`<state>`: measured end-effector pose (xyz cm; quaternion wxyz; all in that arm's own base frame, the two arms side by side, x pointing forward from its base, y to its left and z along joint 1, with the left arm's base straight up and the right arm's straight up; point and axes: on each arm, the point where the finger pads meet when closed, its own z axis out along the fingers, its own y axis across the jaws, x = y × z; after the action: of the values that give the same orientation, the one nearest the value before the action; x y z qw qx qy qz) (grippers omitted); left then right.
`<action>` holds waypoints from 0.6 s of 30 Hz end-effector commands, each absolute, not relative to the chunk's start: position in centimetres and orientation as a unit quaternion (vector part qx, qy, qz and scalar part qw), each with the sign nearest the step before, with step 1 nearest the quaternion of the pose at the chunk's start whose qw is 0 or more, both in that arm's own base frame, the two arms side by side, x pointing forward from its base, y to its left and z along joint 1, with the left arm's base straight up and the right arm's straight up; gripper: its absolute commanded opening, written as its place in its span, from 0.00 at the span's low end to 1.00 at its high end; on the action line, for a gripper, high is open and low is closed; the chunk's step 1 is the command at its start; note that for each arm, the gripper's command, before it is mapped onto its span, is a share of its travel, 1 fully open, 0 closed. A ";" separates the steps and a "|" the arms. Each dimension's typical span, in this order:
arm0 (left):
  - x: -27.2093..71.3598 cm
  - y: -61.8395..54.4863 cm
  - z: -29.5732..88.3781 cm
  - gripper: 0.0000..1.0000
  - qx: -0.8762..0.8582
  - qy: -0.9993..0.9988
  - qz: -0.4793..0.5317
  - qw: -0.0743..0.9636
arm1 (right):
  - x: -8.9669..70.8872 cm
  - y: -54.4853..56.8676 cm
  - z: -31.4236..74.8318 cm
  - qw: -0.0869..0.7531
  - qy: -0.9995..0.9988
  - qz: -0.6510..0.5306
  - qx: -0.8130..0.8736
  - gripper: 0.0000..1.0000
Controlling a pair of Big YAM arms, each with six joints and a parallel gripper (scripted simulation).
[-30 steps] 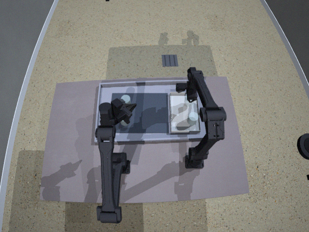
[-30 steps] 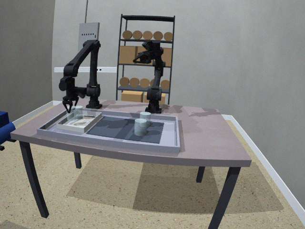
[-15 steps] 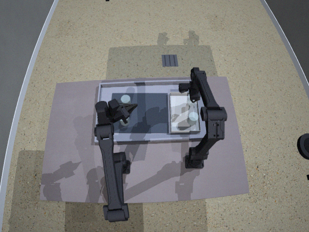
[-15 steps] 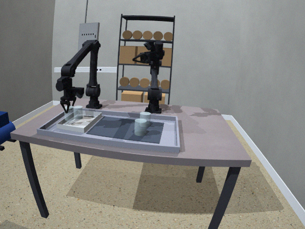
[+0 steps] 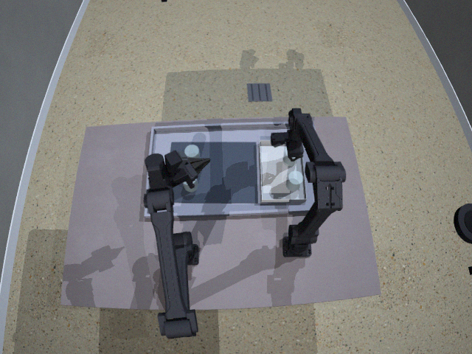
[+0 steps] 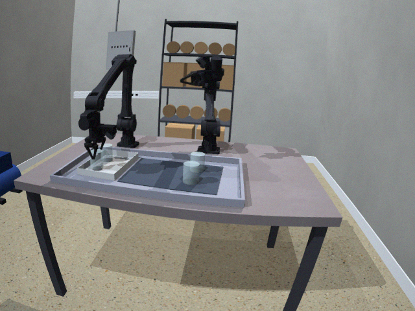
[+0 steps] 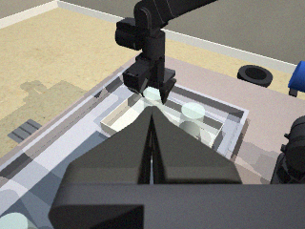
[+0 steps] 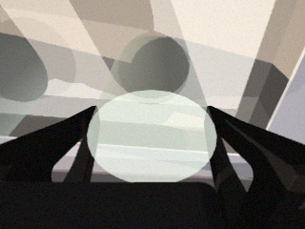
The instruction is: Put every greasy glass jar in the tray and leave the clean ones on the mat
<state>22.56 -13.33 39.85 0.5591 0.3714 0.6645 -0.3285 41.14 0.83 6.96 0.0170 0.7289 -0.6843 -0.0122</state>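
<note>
My right gripper is shut on a clear glass jar, holding it upright at the white tray's far right corner in the top view. I cannot tell whether its base touches the tray floor. A second jar stands in the tray close by. Two more jars, one farther and one nearer the arms, stand on the dark mat. My left gripper is shut and empty, high above the mat. Grease is not visible.
A shallow grey rimmed surround encloses the mat and white tray. The left arm reaches over the mat's left part in the top view, partly covering the nearer jar. The right arm crosses the surround's right side. The tray's low walls stand close to its jars.
</note>
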 end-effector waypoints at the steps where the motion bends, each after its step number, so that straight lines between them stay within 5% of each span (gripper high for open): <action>1: 22.4 -13.5 41.2 0.00 0.384 0.651 -0.320 0.571 | 45.2 -0.3 7.7 -0.010 -0.687 0.014 0.727 0.62; 9: 22.4 -13.5 41.2 0.00 0.384 0.651 -0.320 0.571 | 42.6 1.1 5.0 0.006 -0.687 -0.003 0.727 0.62; 12: 22.4 -13.5 41.2 0.00 0.384 0.651 -0.320 0.571 | 43.6 0.1 8.9 -0.011 -0.687 0.014 0.727 0.92; 18: 22.4 -13.5 41.2 0.00 0.384 0.651 -0.320 0.571 | 43.8 0.2 11.7 -0.017 -0.685 0.019 0.728 1.00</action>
<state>22.56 -13.33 39.85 0.5591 0.3714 0.6645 -0.3285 41.77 0.22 6.60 0.0125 0.7260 -0.6876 -0.0072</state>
